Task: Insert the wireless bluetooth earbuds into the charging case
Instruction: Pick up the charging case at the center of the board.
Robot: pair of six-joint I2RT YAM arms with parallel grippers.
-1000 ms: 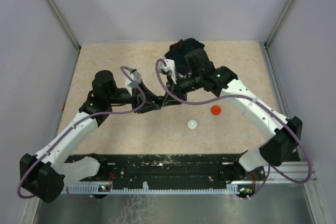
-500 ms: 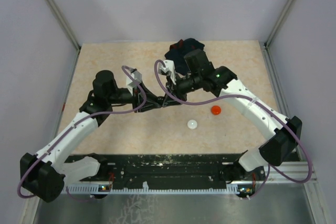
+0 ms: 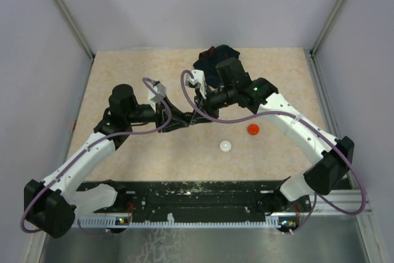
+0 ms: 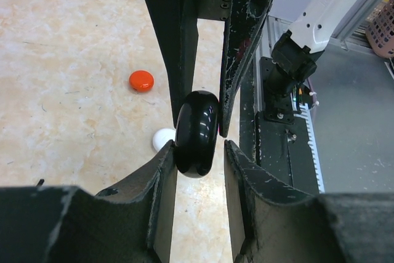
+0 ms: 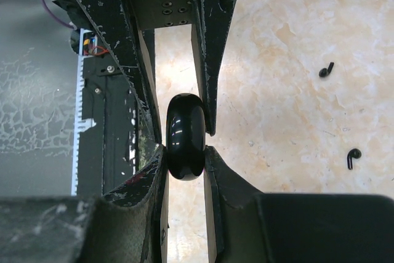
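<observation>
A glossy black round charging case (image 5: 184, 135) is held on edge above the table where both grippers meet. My right gripper (image 5: 184, 150) is shut on it, both fingers pressing its faces. My left gripper (image 4: 198, 151) straddles the same case (image 4: 197, 132) from the opposite side. Its left finger touches the case and a gap shows at its right finger. Two tiny black earbuds (image 5: 325, 70) (image 5: 353, 158) lie on the table in the right wrist view. In the top view the grippers (image 3: 192, 119) (image 3: 199, 113) meet at the table's middle and hide the case.
An orange-red puck (image 3: 253, 129) and a white puck (image 3: 226, 146) lie on the table right of the grippers. Both also show in the left wrist view: orange-red puck (image 4: 141, 80), white puck (image 4: 162, 138). A dark navy cloth (image 3: 212, 60) lies at the back behind the right wrist.
Both arms have shifted only very slightly. The case stays between the two grippers at the same spot.
</observation>
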